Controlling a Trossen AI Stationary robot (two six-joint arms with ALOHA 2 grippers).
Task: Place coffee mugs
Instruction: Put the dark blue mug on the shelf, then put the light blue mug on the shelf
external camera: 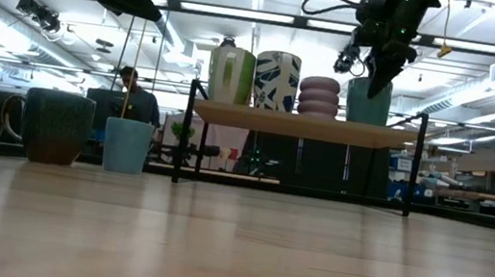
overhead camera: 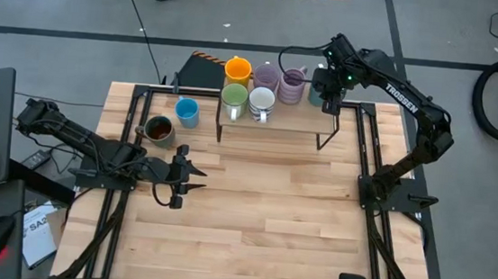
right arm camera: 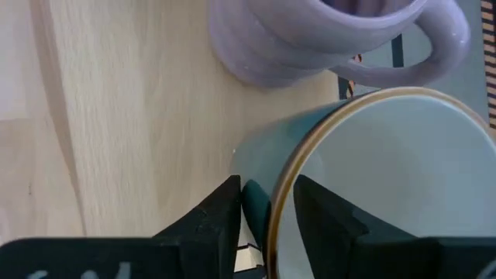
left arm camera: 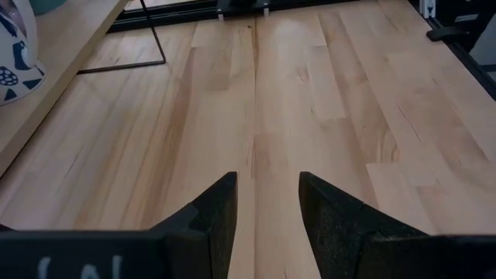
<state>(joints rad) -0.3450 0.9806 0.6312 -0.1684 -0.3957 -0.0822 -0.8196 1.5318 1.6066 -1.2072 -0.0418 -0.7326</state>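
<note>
We see the right pincer (overhead camera: 329, 94) at the far right end of a small raised shelf (overhead camera: 298, 117) on the worktop (overhead camera: 261, 213). Its fingers straddle the rim of a teal mug (right arm camera: 372, 178), one finger (right arm camera: 217, 217) outside the wall and one finger (right arm camera: 325, 225) inside, at a narrow gap; we cannot tell whether they press the wall or stand just clear of it. The teal mug stands upright on the shelf.

Just beside this pincer, crowding it, is a pale purple ribbed mug (overhead camera: 293, 84), its handle next to the teal rim. Farther along the shelf from the pincer stand another pale purple mug (overhead camera: 266, 76), a white patterned mug (overhead camera: 261, 101), a green mug (overhead camera: 234, 97) and an orange mug (overhead camera: 238, 69). That makes six mugs on the shelf.

Two more sit on the worktop beyond the shelf's other end: a blue mug (overhead camera: 186, 111) and a dark mug (overhead camera: 158, 130) with brown inside.

The left pincer (overhead camera: 182, 176) hovers high over bare wood, well apart from every mug, fingers spread and holding nothing.
</note>
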